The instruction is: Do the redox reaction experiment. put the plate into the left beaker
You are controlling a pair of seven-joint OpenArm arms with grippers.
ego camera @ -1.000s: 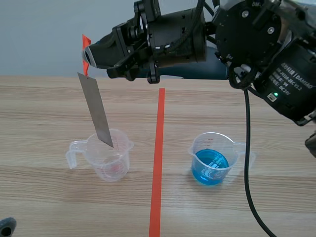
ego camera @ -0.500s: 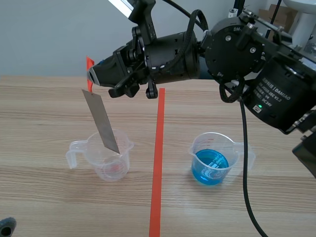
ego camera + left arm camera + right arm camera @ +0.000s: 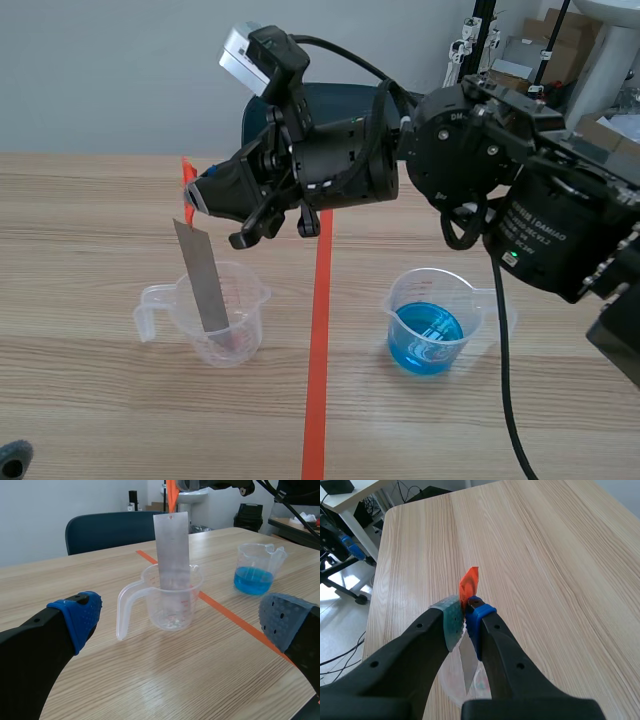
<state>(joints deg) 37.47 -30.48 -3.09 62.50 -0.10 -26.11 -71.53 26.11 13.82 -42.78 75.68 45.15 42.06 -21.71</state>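
A grey metal plate (image 3: 204, 275) hangs upright from an orange tag (image 3: 187, 183), and my right gripper (image 3: 197, 203) is shut on that tag. The plate's lower end is inside the clear left beaker (image 3: 236, 335). From the right wrist view, the fingers pinch the orange tag (image 3: 469, 584) with the plate (image 3: 468, 666) hanging below them. In the left wrist view, the plate (image 3: 172, 545) stands in the beaker (image 3: 175, 607), which sits ahead of my open left gripper (image 3: 181, 611). Only a small part of the left gripper (image 3: 13, 460) shows in the scene view.
A second beaker with blue liquid (image 3: 428, 330) stands right of the orange-red tape line (image 3: 318, 330); it also shows beyond the right finger (image 3: 256, 570). A blue chair (image 3: 110, 530) sits behind the table. The right arm's black cable (image 3: 503, 340) hangs beside the blue beaker.
The right arm has come down and slightly right, lowering the plate so its lower end went deeper into the left beaker. The beakers have not moved.
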